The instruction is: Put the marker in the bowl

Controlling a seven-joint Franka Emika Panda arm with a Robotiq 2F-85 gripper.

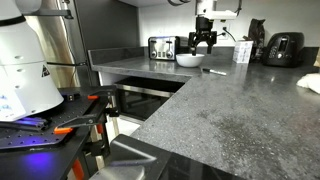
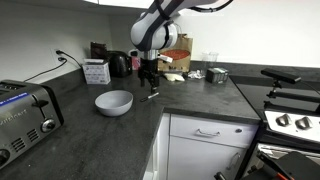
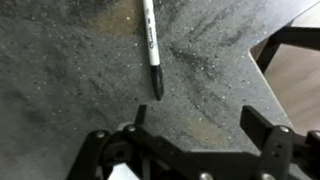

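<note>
The marker lies flat on the dark speckled counter; it has a white body and a black cap. It also shows in both exterior views. The white bowl sits empty on the counter beside the marker. My gripper is open and empty. It hangs some way above the counter next to the marker. In the wrist view the marker lies beyond the fingertips, not between them. The bowl is mostly out of the wrist view.
A silver toaster stands at the near end of the counter. A white box, a black toaster and small items stand along the back wall. The counter edge is close on one side.
</note>
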